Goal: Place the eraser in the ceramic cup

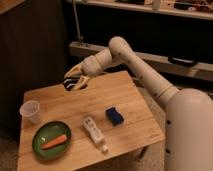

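At the far left of the wooden table (135, 97), near its edge, the ceramic cup (31, 111) stands upright with its mouth up. Just in front of it and a little to the right lies a green plate (42, 133) with a carrot (55, 142) on it. Farther back, the gripper (74, 82) hangs over the table's rear edge with its fingers closed together, well apart from the cup. Right of the plate, a white tube (94, 131) lies flat and slanted, its cap toward the front edge. Beside it to the right is the eraser (115, 116), a dark blue block resting on the wood. The plate and the tube's upper end lie just in front of the straight stretch between eraser and cup. The white arm (142, 70) reaches in from the robot's body (192, 130) at the right.
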Tool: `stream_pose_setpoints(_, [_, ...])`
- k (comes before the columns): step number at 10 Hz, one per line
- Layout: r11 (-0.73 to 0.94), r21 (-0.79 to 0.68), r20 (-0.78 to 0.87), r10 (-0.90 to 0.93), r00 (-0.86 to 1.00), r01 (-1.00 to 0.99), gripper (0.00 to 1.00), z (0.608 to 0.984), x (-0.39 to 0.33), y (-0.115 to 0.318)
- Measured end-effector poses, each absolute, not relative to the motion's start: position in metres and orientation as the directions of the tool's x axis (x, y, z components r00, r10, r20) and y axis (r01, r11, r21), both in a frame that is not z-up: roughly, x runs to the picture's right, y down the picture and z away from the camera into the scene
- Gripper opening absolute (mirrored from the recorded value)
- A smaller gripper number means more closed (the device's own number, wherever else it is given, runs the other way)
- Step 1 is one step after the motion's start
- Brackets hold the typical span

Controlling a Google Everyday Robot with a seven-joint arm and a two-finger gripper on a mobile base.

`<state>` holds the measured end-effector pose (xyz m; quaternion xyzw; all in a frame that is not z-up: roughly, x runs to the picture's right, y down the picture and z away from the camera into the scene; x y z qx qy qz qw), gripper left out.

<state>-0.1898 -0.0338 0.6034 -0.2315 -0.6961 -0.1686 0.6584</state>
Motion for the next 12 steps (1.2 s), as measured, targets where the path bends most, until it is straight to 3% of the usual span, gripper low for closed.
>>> stream_pose_setpoints(4, [0.777, 0.028, 0.986, 0.083, -0.147, 0.629, 0.0, 0.562, -0.266, -0.02])
stream_pose_setpoints(12, [0.779, 0.026, 0.975, 0.119, -0.188, 0.627, 0.0, 0.568, -0.277, -0.018])
